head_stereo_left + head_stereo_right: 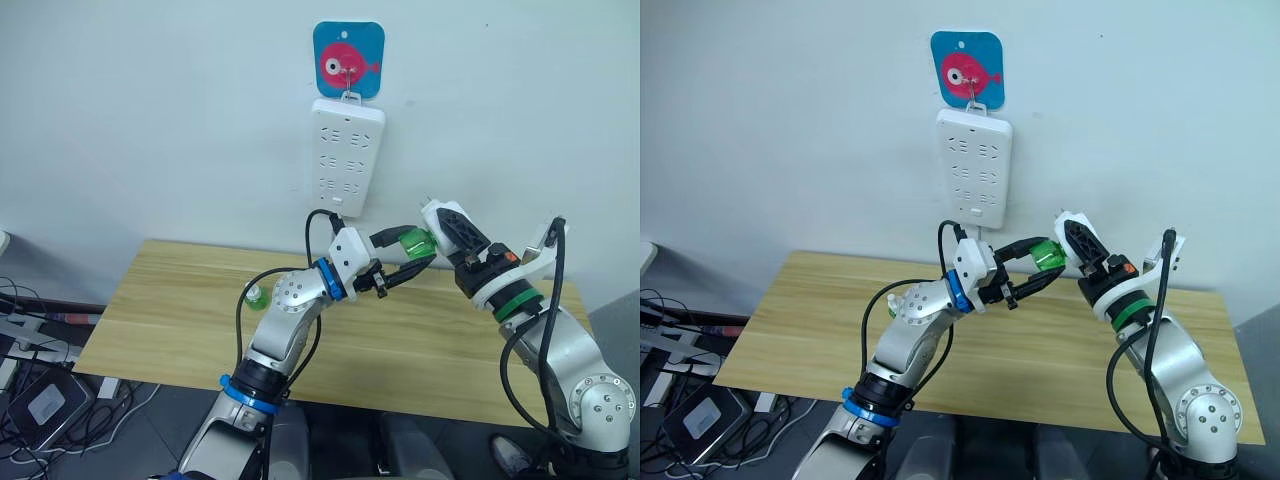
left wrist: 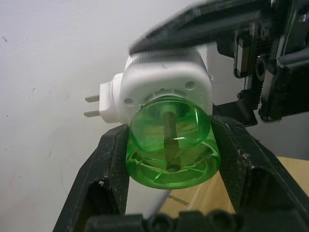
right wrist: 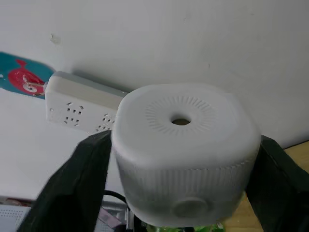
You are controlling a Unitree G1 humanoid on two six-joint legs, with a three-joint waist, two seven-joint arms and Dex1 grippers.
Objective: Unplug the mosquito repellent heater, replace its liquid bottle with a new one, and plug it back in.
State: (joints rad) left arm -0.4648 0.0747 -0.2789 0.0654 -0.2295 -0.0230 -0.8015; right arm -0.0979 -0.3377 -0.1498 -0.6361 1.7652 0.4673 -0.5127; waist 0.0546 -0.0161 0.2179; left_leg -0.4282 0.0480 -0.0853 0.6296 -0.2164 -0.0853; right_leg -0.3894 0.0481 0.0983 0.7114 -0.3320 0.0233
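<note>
The mosquito repellent heater (image 3: 181, 145) is a white rounded unit with a round vent hole, held in the air in front of the wall. My right gripper (image 1: 445, 222) is opening at its sides. Its two plug prongs are bare and free of any socket in the left wrist view. A green transparent liquid bottle (image 2: 169, 145) hangs from the heater's (image 2: 164, 84) underside. My left gripper (image 1: 418, 247) is shut on this bottle, one black finger on each side. A second green bottle (image 1: 256, 296) stands on the wooden table (image 1: 180, 310), beside my left arm.
A long white power strip (image 1: 346, 157) hangs on the wall from a blue hook plate with a pink fish (image 1: 348, 60), just above and left of the grippers. Cables and devices (image 1: 45, 400) lie on the floor to the table's left.
</note>
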